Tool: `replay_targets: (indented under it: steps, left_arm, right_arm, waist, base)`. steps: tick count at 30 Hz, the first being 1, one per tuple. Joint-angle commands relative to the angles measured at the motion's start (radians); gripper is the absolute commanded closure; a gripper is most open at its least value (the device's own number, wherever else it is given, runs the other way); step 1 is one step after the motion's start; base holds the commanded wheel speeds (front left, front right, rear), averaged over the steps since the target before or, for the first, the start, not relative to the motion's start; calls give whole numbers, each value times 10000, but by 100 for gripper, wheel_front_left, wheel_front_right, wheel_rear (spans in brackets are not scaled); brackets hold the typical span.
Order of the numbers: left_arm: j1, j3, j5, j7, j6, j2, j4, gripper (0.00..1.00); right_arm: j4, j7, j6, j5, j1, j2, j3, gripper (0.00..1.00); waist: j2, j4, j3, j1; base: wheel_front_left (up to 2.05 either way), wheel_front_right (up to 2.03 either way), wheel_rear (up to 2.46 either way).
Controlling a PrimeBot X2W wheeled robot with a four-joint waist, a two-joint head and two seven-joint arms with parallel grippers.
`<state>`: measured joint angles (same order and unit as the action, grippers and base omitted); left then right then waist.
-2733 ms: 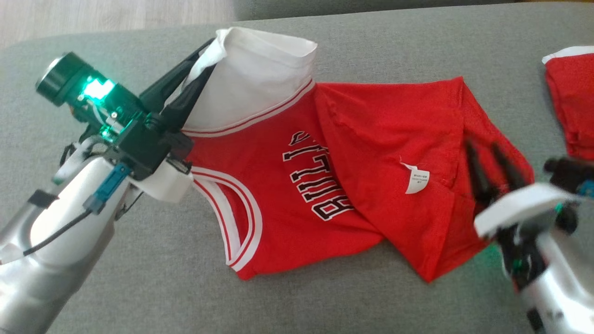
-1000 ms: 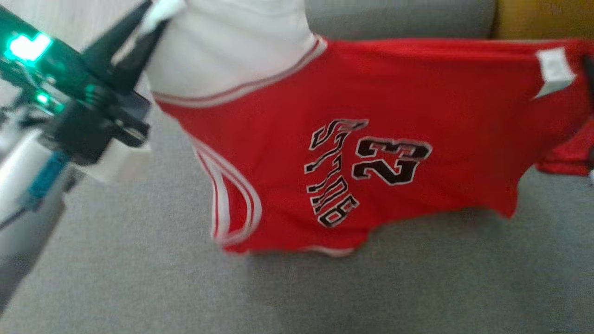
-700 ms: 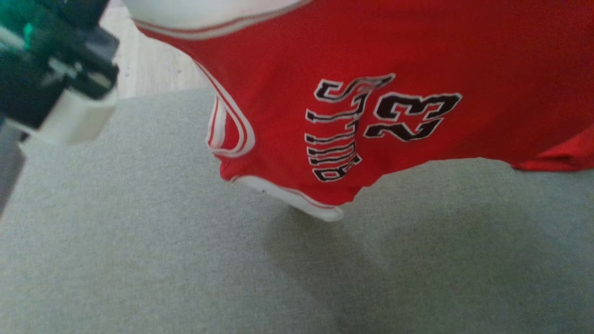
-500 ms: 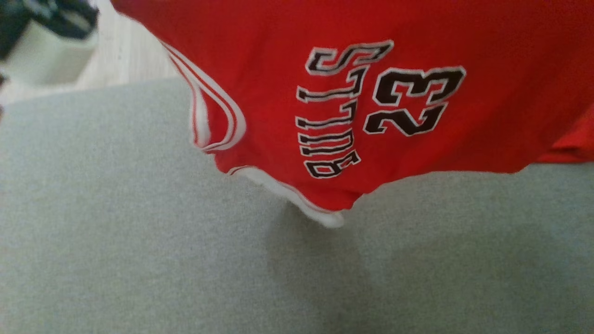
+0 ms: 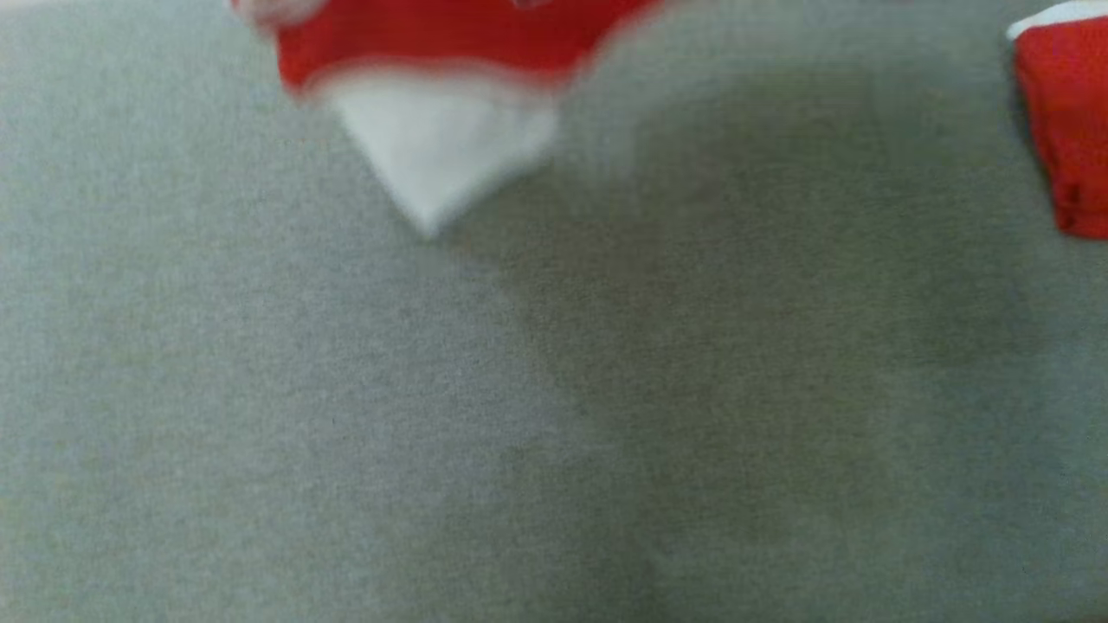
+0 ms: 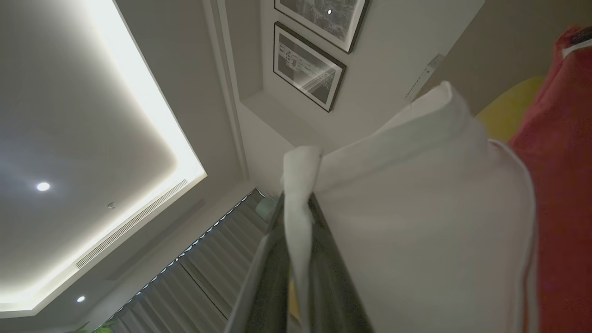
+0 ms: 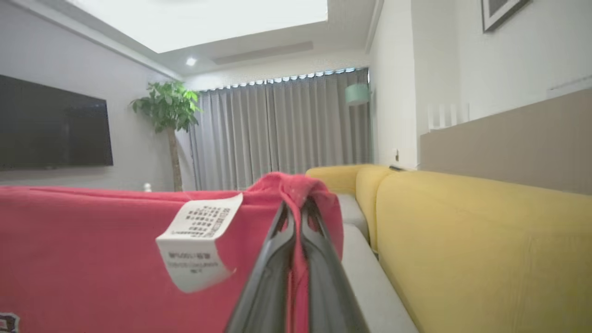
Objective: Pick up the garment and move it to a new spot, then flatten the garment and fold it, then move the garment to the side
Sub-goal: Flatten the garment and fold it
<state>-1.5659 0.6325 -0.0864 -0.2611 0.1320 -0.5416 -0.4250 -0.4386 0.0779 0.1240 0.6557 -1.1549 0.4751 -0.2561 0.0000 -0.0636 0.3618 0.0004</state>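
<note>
From the head, the red-and-white fabric garment point(image 5: 433, 43) hangs blurred above the grey upholstered seat point(image 5: 260, 433). Left wrist: the left gripper point(image 6: 297, 208) fingers pinch its white panel. Right wrist: the right gripper point(image 7: 296, 210) fingers clamp its red edge beside a white label point(image 7: 199, 245).

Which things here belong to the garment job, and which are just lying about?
Job: red-and-white garment, held up; left tool, shut on its white part; right tool, shut on its red edge; grey cushion beneath.
Lying about: second red garment, yellow sofa, potted plant, television, framed pictures.
</note>
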Motion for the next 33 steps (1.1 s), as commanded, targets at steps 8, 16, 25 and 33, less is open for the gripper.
replay_targets:
  steps: [8,16,25,33]
  left_arm:
    - [520,-537,-562,-6,-32,-396,1249,100]
    - [4682,-573,-1809,-6,-17,-1212,3138,100]
    - [10148,-578,-1665,-6,-290,-1640,4757,100]
    - [13598,-471,-1318,-7,-681,-1353,4884,100]
  right_arm:
    - [-757,1063,67,-564,-388,252,-782,100]
    - [-996,1502,67,-136,1952,728,-1536,100]
    - [-141,1749,67,275,6122,1373,-1465,100]
    - [829,1810,67,-324,9223,1114,-344,100]
  waist:
    - [0,541,882,-4]
    - [0,799,741,-4]
    - [0,828,-402,-4]
    - [0,609,-1325,-4]
  base:
    - [0,0,0]
    - [0,0,0]
    - [0,0,0]
    - [0,0,0]
